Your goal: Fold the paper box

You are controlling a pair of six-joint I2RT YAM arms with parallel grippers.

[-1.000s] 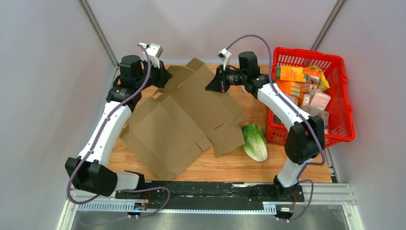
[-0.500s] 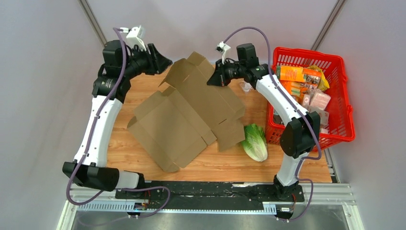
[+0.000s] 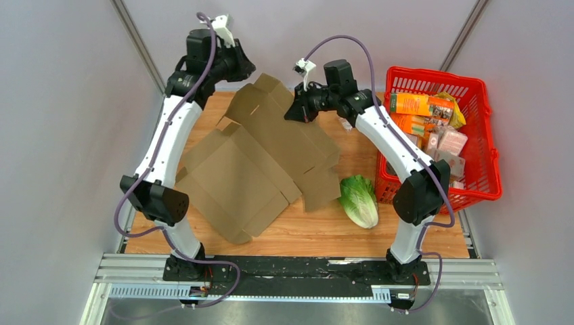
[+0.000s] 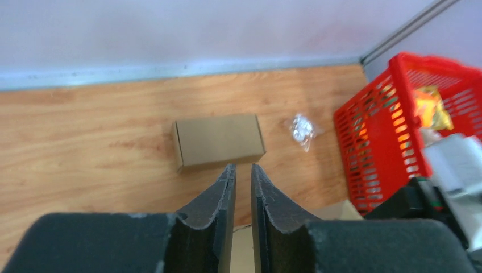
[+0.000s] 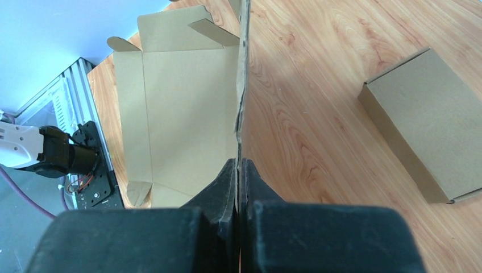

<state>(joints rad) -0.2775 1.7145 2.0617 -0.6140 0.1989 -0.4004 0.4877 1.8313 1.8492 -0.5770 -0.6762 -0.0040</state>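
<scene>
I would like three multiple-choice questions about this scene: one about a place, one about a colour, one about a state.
1. The lettuce lies: A in the basket; B on the table beside the basket; C on the cardboard.
2. The basket is: A blue; B green; C red.
3. The right fingers are: A shut on an edge of the cardboard; B open over the basket; C holding the lettuce.
Answers: 1 B, the top view shows it on the table next to the basket; 2 C, its mesh walls are red; 3 A, the right wrist view shows the cardboard edge pinched between them.
</scene>
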